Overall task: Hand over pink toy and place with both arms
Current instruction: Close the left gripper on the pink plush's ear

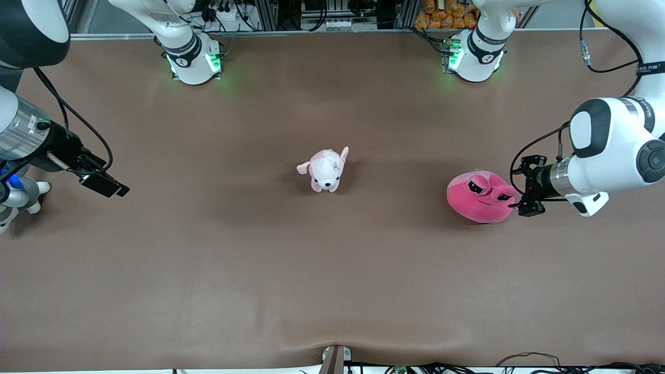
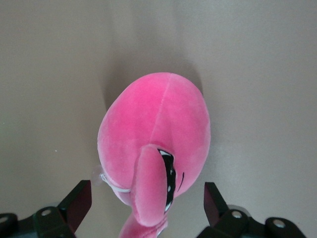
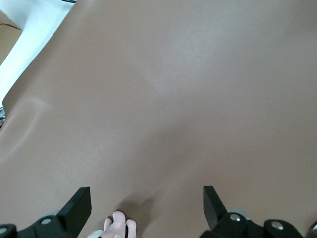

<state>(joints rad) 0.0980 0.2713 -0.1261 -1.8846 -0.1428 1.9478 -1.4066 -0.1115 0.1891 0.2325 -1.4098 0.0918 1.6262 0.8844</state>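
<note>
pink toy (image 1: 482,197): hot-pink plush blob, rounded, smooth short pile, seam running over the top. Two bulging eyes with heavy pink lids over black, thin black mouth line below them. Sits on the desk (image 1: 332,270) toward the left arm's end, face turned to the front camera.
pink toy, left wrist view (image 2: 156,148): one eye bulge sticks out toward the camera, black eye with white specks just under the lid, small white tag or thread at the body's edge.
left gripper (image 1: 523,188): above the toy, on the left arm's end, not touching it. Fingers (image 2: 78,203) spread wide, one on each flank of the eye end; the plush lies below them, nothing gripped.
right gripper (image 1: 106,183): up over bare desk at the right arm's end, well apart from the toy, arm waiting. Fingers (image 3: 79,206) wide apart, holding nothing.
puppy plush (image 1: 326,169): small, pale pink and white, mid-desk, between the two arms' ends, well apart from the pink toy.
grey-and-white plush (image 1: 21,200): at the desk edge by the right arm, mostly hidden under it; a white paw shows in the right wrist view (image 3: 119,224).
</note>
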